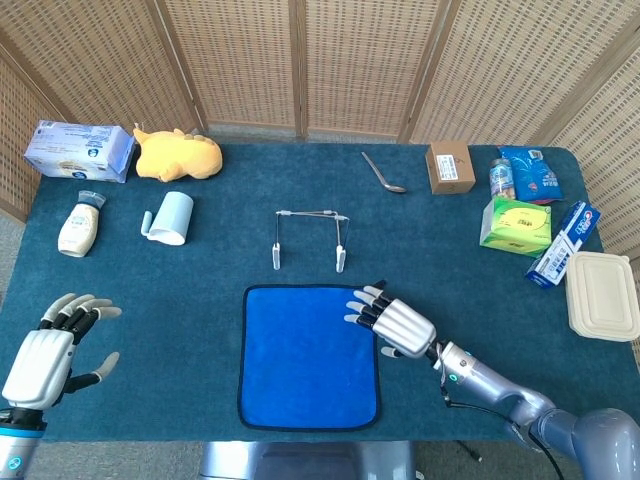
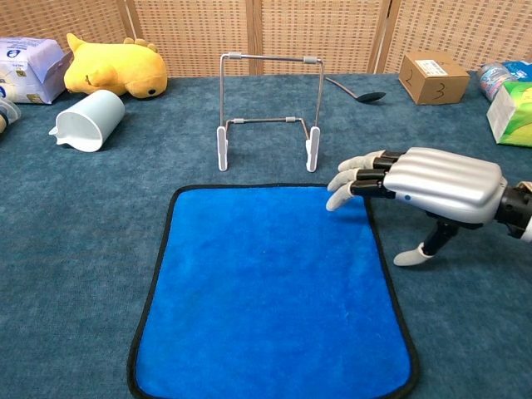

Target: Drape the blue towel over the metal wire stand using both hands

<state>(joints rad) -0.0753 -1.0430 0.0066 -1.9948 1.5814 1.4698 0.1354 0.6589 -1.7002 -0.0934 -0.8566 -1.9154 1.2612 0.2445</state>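
Towel, blue terry with black edging (image 1: 308, 355), lay flat on the desk (image 1: 150, 290) at six o'clock of the metal wire stand (image 1: 310, 238). Judged soft, light, limp: take both far corners. Right hand (image 1: 392, 322) spread over its edge; left hand (image 1: 50, 350) spread, empty.

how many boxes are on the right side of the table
4. A brown cardboard box at the back, a green tissue box nearer, a blue-and-white toothpaste box beside it, and a cream lidded food box at the right edge. None seem hidden.
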